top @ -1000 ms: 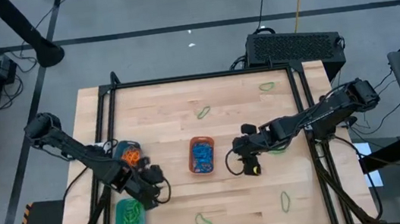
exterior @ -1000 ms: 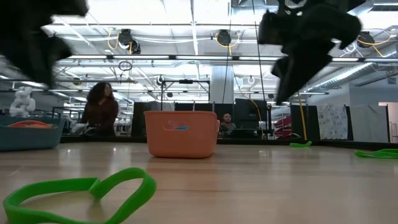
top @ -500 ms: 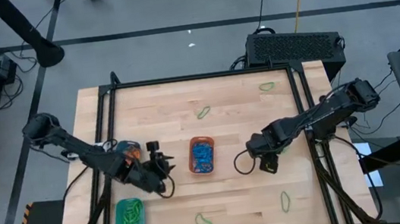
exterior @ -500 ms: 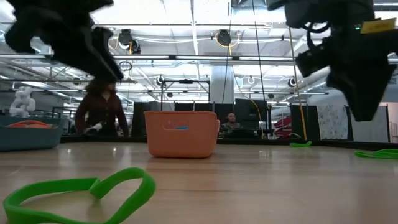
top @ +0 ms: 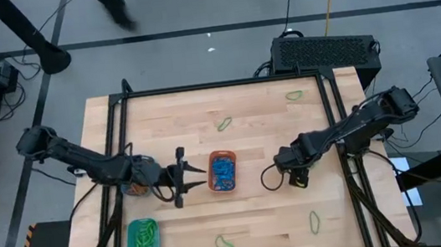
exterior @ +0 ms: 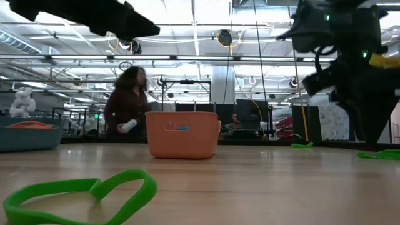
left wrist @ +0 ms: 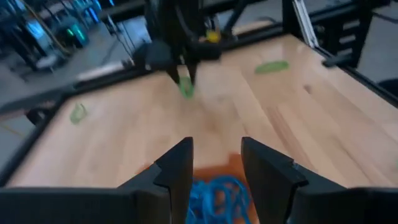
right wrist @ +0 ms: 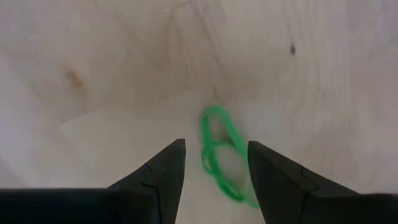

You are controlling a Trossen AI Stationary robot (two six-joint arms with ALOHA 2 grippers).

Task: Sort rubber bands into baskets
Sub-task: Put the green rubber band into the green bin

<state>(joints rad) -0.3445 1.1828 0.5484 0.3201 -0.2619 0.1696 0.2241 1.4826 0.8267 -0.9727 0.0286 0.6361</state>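
Observation:
The orange basket (top: 222, 171) holds blue rubber bands (left wrist: 214, 193) at mid-table. My left gripper (top: 192, 178) lies level just left of it, open and empty, pointing at it. The round basket (top: 135, 184), with orange bands, sits under my left arm. The teal basket (top: 142, 241), with green bands, stands at the near left. My right gripper (top: 297, 180) points down, open, over a green rubber band (right wrist: 221, 155) lying flat on the table; its fingers stand apart from the band.
Loose green bands lie on the wood at the far middle (top: 225, 124), far right (top: 294, 95), near middle (top: 224, 243) and near right (top: 314, 222). A black frame rail (top: 334, 118) borders the table. A person (exterior: 128, 109) walks in the room behind.
My left gripper has swung from beside the teal basket toward the far and right side, tipping up to lie level and rolling, ending next to the orange basket. My right gripper has moved toward the table's right edge and down, tipping to point straight down over the green band.

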